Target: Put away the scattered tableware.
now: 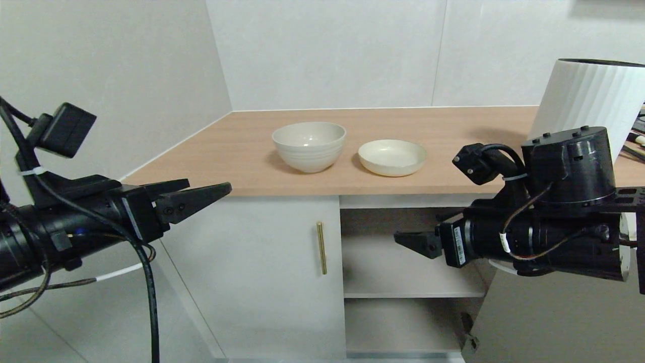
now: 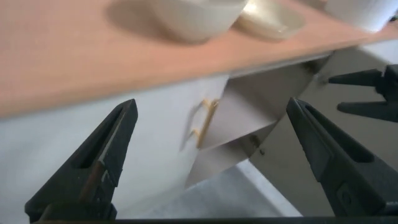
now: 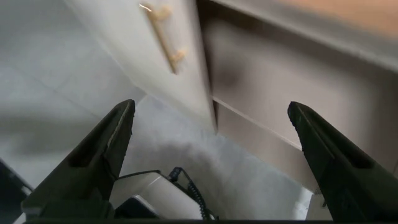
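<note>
Both arms are held out low and roughly level on the near side. The left arm points rightward and the right arm leftward, tips well apart. The left gripper (image 1: pixel 209 187) has its fingers (image 2: pixel 115 140) spread wide, empty. The right gripper (image 1: pixel 409 241) is equally wide open, empty.

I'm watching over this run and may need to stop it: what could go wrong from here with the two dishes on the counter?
The deep bowl and shallow dish sit near the countertop's front edge; a nudge from the left gripper could tip one off. The right gripper, fingers open, is low before the open shelves; rising, it might strike the countertop edge. The ribbed white container stands close above the right arm and could be knocked.
</note>
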### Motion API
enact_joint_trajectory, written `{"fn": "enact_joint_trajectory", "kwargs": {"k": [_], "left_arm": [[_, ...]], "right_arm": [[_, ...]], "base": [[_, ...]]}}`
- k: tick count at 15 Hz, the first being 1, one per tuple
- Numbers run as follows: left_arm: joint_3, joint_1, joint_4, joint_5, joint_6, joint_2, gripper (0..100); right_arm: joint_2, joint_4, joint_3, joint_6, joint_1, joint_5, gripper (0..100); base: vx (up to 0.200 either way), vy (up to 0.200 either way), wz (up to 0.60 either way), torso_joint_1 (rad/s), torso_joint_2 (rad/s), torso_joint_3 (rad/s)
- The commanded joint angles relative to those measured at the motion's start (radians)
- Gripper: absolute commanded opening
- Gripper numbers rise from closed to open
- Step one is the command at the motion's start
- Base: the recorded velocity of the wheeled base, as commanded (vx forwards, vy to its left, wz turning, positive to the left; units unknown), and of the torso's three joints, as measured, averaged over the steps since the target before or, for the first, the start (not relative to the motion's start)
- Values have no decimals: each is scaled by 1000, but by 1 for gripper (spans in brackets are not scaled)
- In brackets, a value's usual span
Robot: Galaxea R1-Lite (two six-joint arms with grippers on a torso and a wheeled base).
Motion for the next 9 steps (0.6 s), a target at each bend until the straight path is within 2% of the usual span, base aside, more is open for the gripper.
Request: {"fn": "enact_joint_trajectory", "kwargs": {"k": [1,6,9], "left_arm": [[-5,3,-10,0,-2,45,100],[-28,3,-13,-1,-4,132,100],[-48,2,-12,2,-10,170,100]], "right_arm": [[6,0,-1,0,-2,0,100],[12,0,-1,0,-2,0,100],[11,-5,-1,0,-2,0,100]], "base": [[0,0,0,154,-476,-295],[0,0,0,178,-449,-273],[0,0,0,56,-139,-89]]}}
